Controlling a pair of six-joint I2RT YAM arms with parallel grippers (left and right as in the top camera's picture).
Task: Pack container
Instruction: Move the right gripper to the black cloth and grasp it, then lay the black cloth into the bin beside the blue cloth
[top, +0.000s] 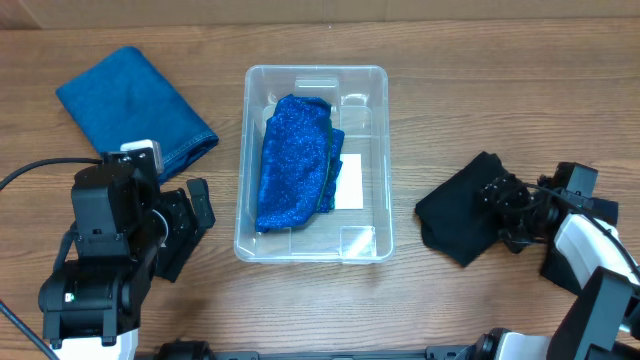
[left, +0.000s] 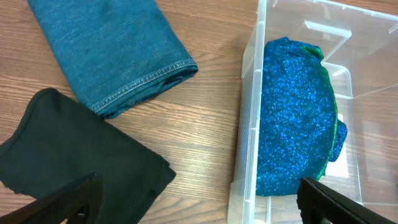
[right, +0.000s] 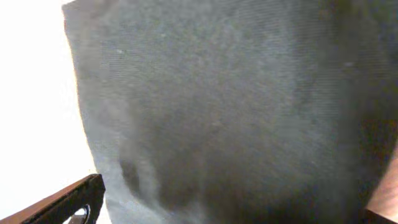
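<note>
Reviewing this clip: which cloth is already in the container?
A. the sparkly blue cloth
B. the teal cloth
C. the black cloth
A: the sparkly blue cloth lies inside the container, while the teal cloth and the black cloth lie outside it, on opposite sides.
</note>
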